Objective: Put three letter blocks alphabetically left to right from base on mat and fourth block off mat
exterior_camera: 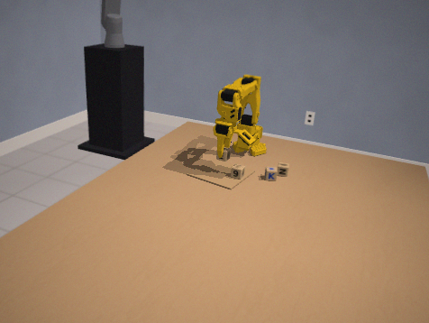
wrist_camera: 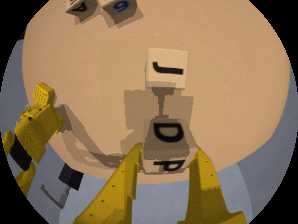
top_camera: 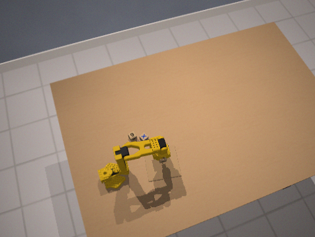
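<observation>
My gripper (top_camera: pixel 163 159) (exterior_camera: pixel 223 156) (wrist_camera: pixel 168 149) is shut on a pale block with P on top (wrist_camera: pixel 169 132) and D on a side. The views do not show clearly whether this block touches the mat (top_camera: pixel 155 179) (exterior_camera: pixel 209 181). The J block (exterior_camera: pixel 237 172) (wrist_camera: pixel 166 68) stands apart, beyond it, on the mat, J on top; the arm hides it in the top view. J reads sideways in the wrist view. A block with a blue X on top (top_camera: pixel 143 136) (exterior_camera: pixel 270 174) (wrist_camera: pixel 120 9) and one with a black 9-like mark on top (top_camera: pixel 132 136) (exterior_camera: pixel 283 170) (wrist_camera: pixel 81 9) stand off the mat.
The two off-mat blocks stand close together beside the arm (top_camera: pixel 140 150) (exterior_camera: pixel 252 95). The wooden table (top_camera: pixel 215 99) (exterior_camera: pixel 203 253) extends around the mat. A dark pedestal (exterior_camera: pixel 114 99) with a grey arm stands beyond the table.
</observation>
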`<state>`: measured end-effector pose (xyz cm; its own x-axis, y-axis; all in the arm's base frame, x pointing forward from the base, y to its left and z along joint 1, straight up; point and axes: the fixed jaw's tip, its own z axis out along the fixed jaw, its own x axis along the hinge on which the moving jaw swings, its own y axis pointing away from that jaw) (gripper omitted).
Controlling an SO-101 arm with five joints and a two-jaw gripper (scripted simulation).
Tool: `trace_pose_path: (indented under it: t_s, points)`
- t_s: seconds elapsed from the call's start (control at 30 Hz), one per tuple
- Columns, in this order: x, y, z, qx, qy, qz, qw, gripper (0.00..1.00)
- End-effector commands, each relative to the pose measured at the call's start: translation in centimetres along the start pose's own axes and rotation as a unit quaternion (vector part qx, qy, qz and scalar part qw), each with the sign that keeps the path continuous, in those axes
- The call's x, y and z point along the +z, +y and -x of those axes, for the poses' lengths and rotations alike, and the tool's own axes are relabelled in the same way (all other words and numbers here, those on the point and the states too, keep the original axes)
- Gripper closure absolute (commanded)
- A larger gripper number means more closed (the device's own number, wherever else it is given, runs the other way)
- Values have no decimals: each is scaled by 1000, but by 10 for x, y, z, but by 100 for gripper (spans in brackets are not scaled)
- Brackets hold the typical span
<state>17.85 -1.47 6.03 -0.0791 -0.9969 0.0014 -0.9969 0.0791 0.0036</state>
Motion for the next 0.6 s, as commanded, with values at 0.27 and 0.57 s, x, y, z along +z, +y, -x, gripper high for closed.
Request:
trace_pose_path:
  t_s: [0.27,0.57]
  points:
    - [-10,-8,-2,-1,0,-37,999,100]
    - [-9,-8,-2,0,0,-37,999,100]
